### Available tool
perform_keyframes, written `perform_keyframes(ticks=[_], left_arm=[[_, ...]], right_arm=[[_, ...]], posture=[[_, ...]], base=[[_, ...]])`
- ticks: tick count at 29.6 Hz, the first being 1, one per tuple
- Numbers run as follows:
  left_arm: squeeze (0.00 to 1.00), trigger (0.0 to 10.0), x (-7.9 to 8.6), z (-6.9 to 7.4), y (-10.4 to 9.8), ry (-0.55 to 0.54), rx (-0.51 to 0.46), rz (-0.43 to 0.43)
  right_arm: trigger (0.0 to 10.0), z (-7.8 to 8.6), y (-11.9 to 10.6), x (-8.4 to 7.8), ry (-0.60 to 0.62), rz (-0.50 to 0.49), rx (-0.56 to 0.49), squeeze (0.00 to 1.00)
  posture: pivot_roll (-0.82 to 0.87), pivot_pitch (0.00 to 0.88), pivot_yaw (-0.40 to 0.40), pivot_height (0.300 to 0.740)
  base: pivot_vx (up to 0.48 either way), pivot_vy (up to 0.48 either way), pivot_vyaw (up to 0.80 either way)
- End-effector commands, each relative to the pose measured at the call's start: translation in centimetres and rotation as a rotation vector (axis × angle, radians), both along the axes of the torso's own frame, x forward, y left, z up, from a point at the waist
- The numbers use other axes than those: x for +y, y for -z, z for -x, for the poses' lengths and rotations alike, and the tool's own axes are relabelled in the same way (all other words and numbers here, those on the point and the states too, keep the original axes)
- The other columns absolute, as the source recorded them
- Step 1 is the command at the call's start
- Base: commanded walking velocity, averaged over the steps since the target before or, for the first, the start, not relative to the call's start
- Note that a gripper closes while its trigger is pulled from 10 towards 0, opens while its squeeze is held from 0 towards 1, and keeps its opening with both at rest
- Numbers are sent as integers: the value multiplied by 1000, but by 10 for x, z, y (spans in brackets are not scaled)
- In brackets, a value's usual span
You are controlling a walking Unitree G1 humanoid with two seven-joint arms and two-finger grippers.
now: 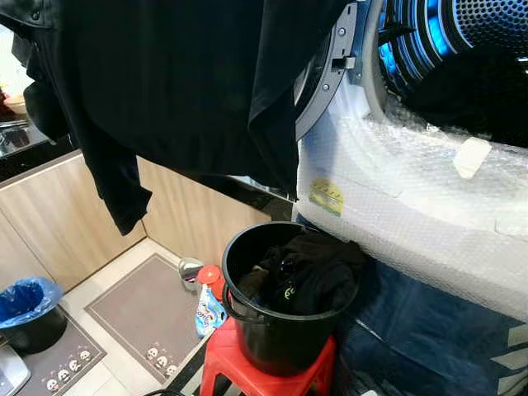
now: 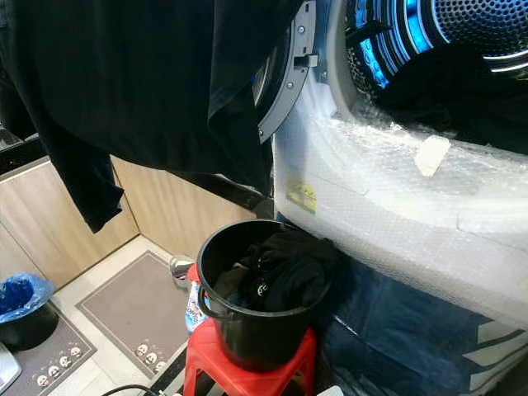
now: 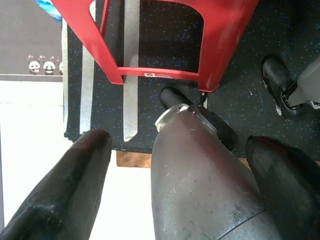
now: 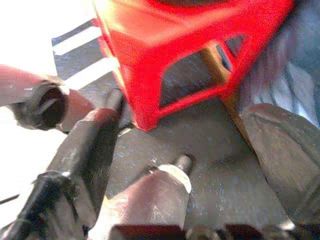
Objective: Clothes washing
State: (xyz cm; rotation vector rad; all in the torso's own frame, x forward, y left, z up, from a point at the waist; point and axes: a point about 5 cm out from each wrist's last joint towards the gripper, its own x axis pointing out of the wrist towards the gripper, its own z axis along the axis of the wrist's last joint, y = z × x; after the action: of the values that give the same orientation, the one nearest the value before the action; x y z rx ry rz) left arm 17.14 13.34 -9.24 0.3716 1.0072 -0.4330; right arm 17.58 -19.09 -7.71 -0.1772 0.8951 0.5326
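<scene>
A large black garment (image 1: 181, 82) hangs down from above the picture, in front of the washer's open door (image 1: 326, 74). What holds it is out of sight. Behind it the drum (image 1: 462, 41) glows blue, with dark clothes (image 2: 462, 99) lying at its mouth. Below stands a black bucket (image 1: 285, 330) on a red stool (image 1: 264, 371), with dark clothes (image 1: 305, 268) inside. Both arms hang low. My left gripper (image 3: 180, 141) is open over the floor by the stool's legs (image 3: 220, 45). My right gripper (image 4: 182, 115) is open too, close to the stool (image 4: 165, 55).
Bubble wrap (image 1: 412, 190) covers the washer's front. A detergent bottle (image 1: 209, 305) stands on the floor left of the stool. A bin with a blue liner (image 1: 29, 309) stands at the far left on panda-print mats (image 1: 140, 318). Wooden cabinets (image 1: 58, 214) line the left wall.
</scene>
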Motion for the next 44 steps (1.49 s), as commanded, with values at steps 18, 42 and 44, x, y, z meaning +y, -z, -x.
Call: perform_keyframes(ticks=[18, 42, 44], left_arm=[[0, 10000, 3, 8, 3, 58, 10, -13], [0, 10000, 7, 10, 4, 78, 5, -23], [0, 10000, 7, 10, 4, 78, 5, -24]], right_arm=[[10000, -35, -60, 1, -478, -365, -124, 0], [10000, -63, -203, 22, -457, -838, -557, 0], [10000, -62, -204, 22, -455, -840, -553, 0]], posture=[[-160, 0, 81, 740], [-171, 0, 82, 740], [-171, 0, 82, 740]], base=[[0, 0, 0], [0, 0, 0], [0, 0, 0]])
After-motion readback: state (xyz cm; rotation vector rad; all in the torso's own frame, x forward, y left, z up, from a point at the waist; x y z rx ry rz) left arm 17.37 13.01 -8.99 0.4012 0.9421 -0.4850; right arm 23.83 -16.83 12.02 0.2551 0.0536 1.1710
